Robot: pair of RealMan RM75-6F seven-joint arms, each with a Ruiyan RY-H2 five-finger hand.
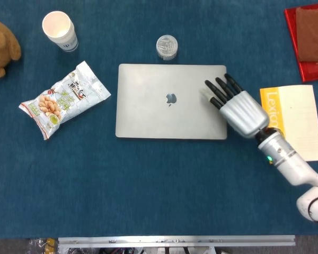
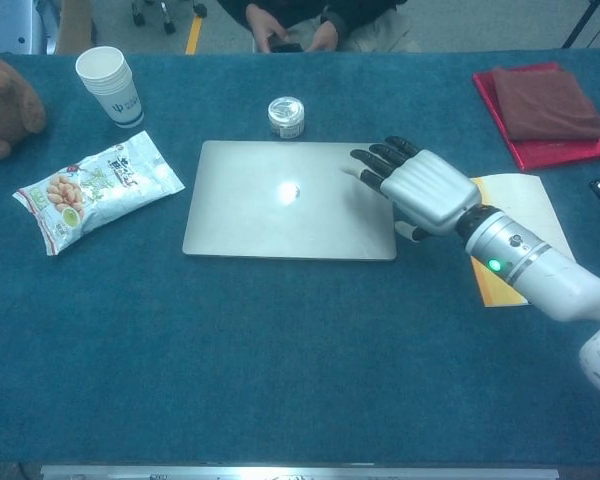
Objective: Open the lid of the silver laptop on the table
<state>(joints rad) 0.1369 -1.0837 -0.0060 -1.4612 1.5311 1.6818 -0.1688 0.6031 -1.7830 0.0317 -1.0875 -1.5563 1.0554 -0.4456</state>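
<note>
The silver laptop (image 1: 169, 101) (image 2: 285, 199) lies flat with its lid down in the middle of the blue table. My right hand (image 1: 236, 106) (image 2: 410, 185) rests palm down on the laptop's right part, its dark fingers (image 1: 217, 91) stretched out flat over the lid near the far right corner. It holds nothing. The thumb shows off the laptop's right edge in the chest view. My left hand appears in neither view.
A small round tin (image 1: 167, 46) stands just behind the laptop. A snack bag (image 1: 63, 99), a paper cup (image 1: 60, 29) and a brown plush toy (image 1: 1, 46) lie to the left. A yellow booklet (image 1: 292, 121) and a red tray (image 1: 306, 39) with a cloth are on the right.
</note>
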